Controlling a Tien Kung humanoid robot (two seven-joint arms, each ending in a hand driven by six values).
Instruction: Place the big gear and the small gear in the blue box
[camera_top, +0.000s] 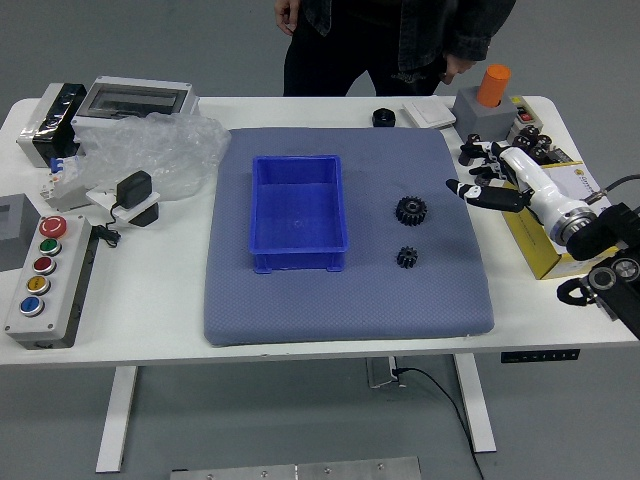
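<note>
Where the white table (160, 320) ends, grey floor (240, 50) shows.

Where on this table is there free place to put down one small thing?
Bare mat lies between the blue box and the big gear and small gear, also between the blue box and the mat's near edge. White table is bare between the button panel and the mat. Crowded: the right side, with right hand and yellow box.
</note>
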